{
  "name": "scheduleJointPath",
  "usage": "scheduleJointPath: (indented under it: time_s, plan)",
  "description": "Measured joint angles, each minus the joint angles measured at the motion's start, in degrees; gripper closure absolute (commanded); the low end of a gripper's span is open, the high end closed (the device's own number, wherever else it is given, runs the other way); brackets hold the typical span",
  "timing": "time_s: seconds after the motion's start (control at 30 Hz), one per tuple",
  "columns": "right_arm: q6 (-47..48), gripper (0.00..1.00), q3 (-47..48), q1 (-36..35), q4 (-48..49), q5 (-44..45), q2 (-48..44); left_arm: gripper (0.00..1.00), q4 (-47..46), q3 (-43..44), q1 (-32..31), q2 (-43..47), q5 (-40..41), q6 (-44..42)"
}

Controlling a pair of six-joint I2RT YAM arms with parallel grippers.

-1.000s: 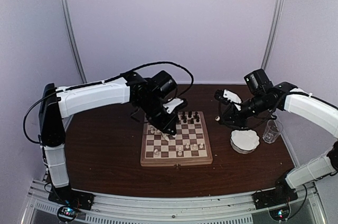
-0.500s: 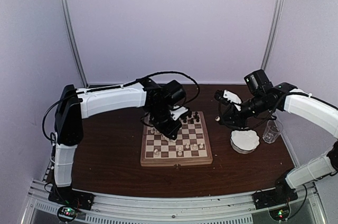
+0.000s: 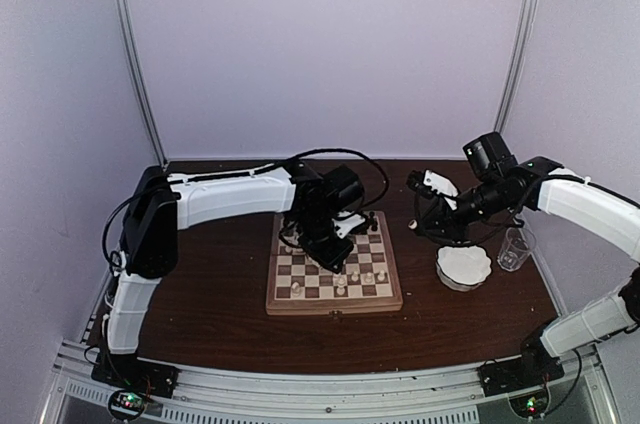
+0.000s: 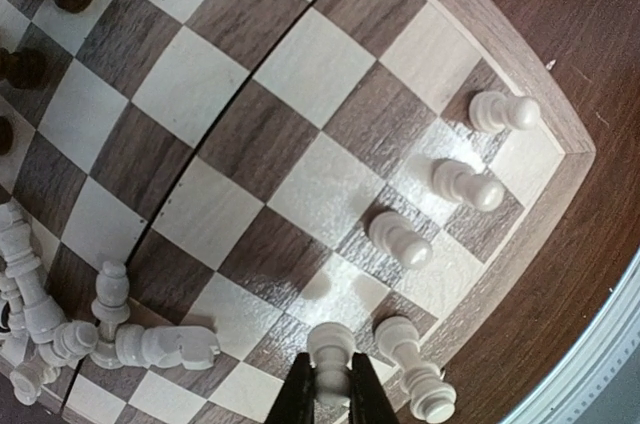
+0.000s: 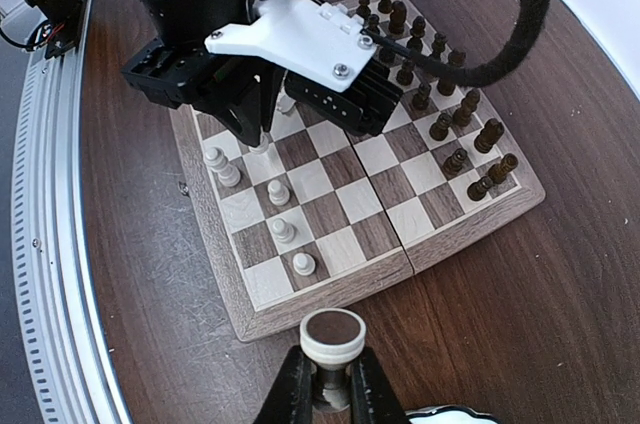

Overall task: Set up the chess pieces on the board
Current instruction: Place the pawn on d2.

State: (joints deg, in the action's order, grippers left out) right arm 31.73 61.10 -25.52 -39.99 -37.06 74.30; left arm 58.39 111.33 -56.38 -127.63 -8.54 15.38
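The board lies mid-table. Dark pieces stand along its far edge, and white pieces stand near its front right. My left gripper hangs low over the board, shut on a white pawn. In the left wrist view, three white pawns stand in a row near the board's corner. A taller white piece stands beside my fingers. Several white pieces lie tipped over in a heap. My right gripper hovers off the board's right side, shut on a white piece whose brown base faces the camera.
A white scalloped bowl and a clear glass cup stand right of the board. The board's wood border lies just ahead of my right gripper. The left arm's wrist covers the board's left middle.
My left arm has reached further right across the board, and its gripper now sits nearer the white pawns at the front right. The right arm has not moved.
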Motion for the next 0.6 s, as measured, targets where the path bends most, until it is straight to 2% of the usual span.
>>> scheduleJointPath:
  time_s: [0.6]
  plan:
    - [0.0, 0.92, -0.3, 0.3, 0.3, 0.0, 0.0, 0.91, 0.0, 1.7, 0.0, -3.2, -1.7, 0.0]
